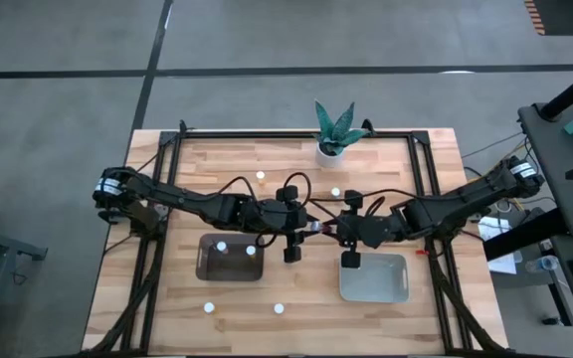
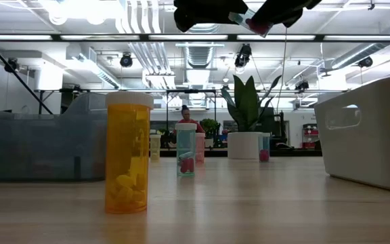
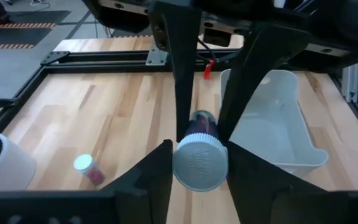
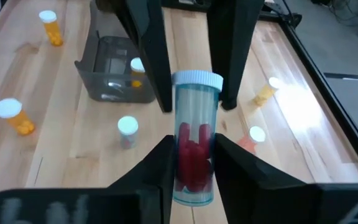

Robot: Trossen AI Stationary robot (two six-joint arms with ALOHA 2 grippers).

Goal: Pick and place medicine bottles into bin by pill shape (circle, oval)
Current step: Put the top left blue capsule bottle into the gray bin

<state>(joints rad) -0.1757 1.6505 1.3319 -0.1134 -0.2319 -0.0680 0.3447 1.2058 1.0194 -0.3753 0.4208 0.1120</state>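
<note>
Red pills are seen in a clear, white-capped bottle (image 4: 194, 124), which is clamped at its body by the right pincer (image 4: 192, 142), closed narrowly on it and lifted above the middle of the surface (image 1: 416, 199). The bottle's cap end is flanked by the left pincer (image 3: 199, 146), whose fingers (image 4: 157, 56) are parted narrowly, with a sliver of gap seen beside the cap in the right wrist view; the two pincers are met tip to tip between the bins, with the bottle lying level between them.

On the left arm's side, just beside the meeting point, a dark translucent bin (image 1: 231, 268) is set; two capped bottles (image 1: 221, 246) are seen inside it. On the right arm's side a pale bin (image 1: 374, 288) is set, near the right pincer; no contents can be made out in it.

Six loose bottles are scattered on the wood: two (image 1: 260, 176) beyond the arms, two beneath the left arm and two (image 1: 208, 307) by the near edge. An orange one (image 2: 128, 152) is stood upright closest to the low camera. A potted plant (image 1: 336, 129) is placed at the far edge.
</note>
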